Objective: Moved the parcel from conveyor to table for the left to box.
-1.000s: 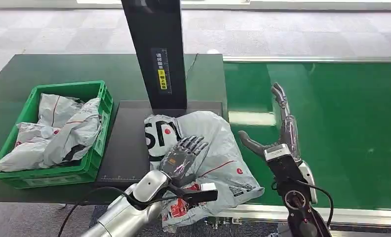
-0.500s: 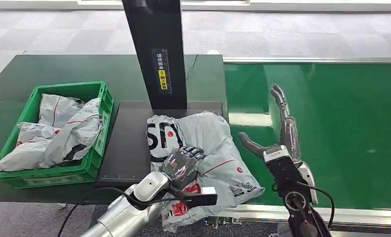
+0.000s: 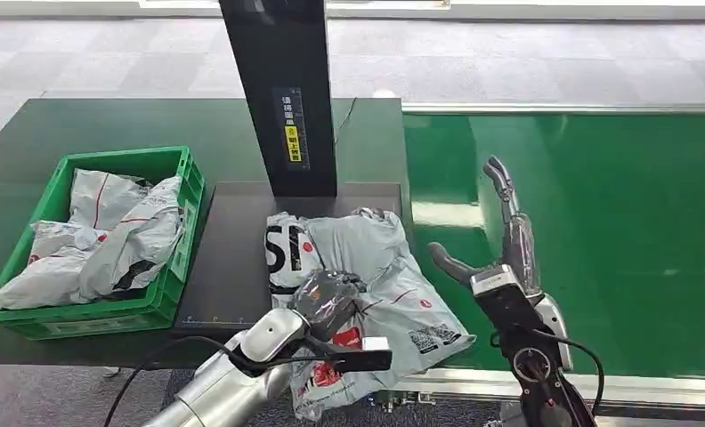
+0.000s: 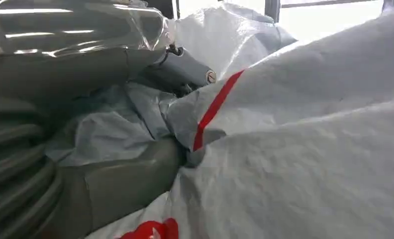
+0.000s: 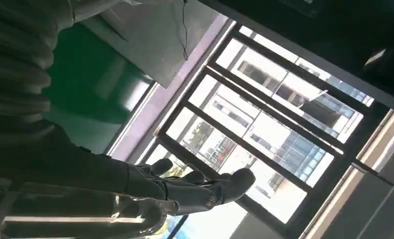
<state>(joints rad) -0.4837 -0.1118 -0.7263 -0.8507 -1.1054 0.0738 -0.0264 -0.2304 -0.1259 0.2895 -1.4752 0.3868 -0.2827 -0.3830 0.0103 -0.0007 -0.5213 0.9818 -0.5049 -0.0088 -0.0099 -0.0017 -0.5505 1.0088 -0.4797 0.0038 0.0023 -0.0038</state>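
The left hand [image 3: 328, 298] has its fingers bunched into the grey parcel [image 3: 367, 285] lying on the black pad [image 3: 229, 267]; that slack film could slip free. The right hand [image 3: 500, 245] hovers spread, empty, over the conveyor [image 3: 616, 222].

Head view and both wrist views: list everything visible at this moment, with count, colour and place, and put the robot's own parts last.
Parcel: one, grey with red and black print, on the black platform, near end hanging over the table edge.
Crate: one, green, on the table to the left.
Bagged parcels: several, grey, inside the crate; exact count cannot be told.
Black platform: one, between crate and conveyor.
Black column: one, with a yellow label, standing behind the platform.
Conveyor: one, green belt, on the right.
Table: one, dark green.
Left hand: fingers curled into the parcel's wrap.
Right hand: fingers apart, above the conveyor, beside the parcel.
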